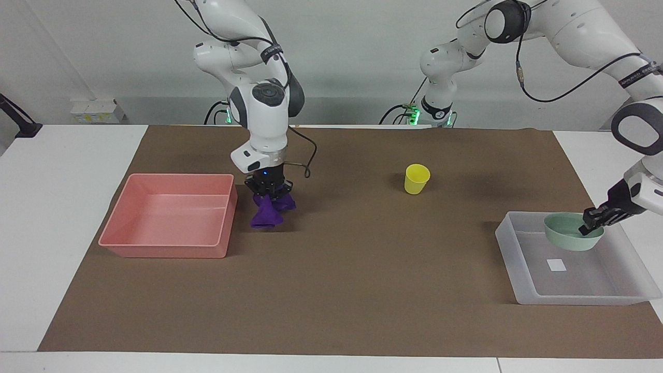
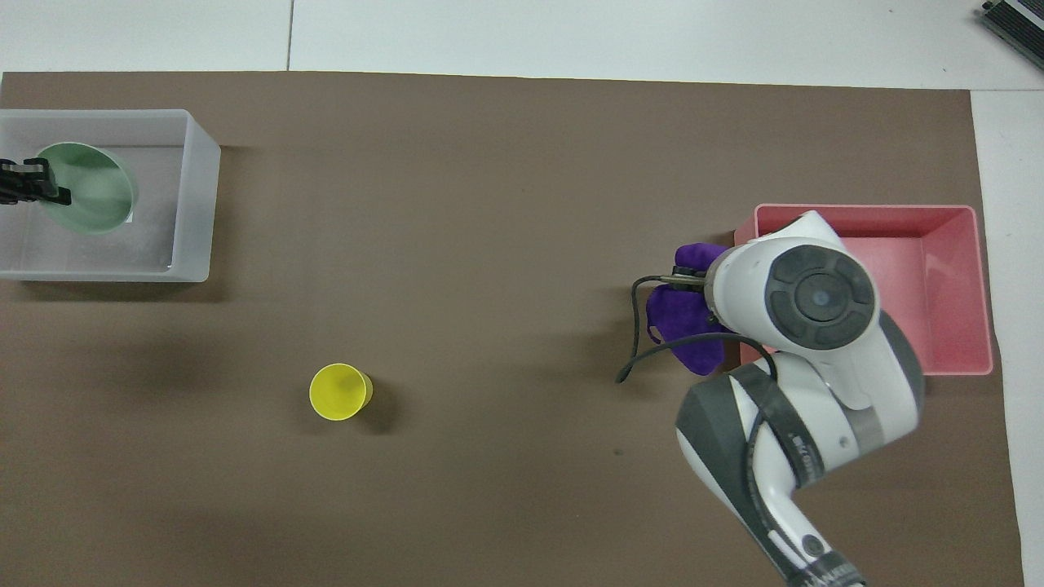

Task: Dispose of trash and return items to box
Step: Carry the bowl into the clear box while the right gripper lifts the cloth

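Observation:
My right gripper point(image 1: 268, 192) is shut on the purple cloth point(image 1: 266, 215), which hangs clear of the mat beside the pink tray point(image 1: 166, 249). In the overhead view the arm's wrist hides that gripper, and the cloth point(image 2: 681, 322) shows at the pink tray's point(image 2: 950, 285) edge. My left gripper point(image 1: 590, 227) is shut on the rim of the mint-green bowl point(image 1: 567, 231) and holds it tilted inside the walls of the translucent box point(image 1: 510, 249). Both also show in the overhead view: the bowl point(image 2: 86, 189) and the box point(image 2: 200, 204). The yellow cup point(image 1: 416, 178) stands upright on the mat.
A brown mat point(image 1: 362, 290) covers the table's middle, with bare white table at both ends. The box's white sticker point(image 1: 557, 265) lies on its floor, almost directly beneath the bowl. The cup point(image 2: 340, 392) stands between the two arms' ends.

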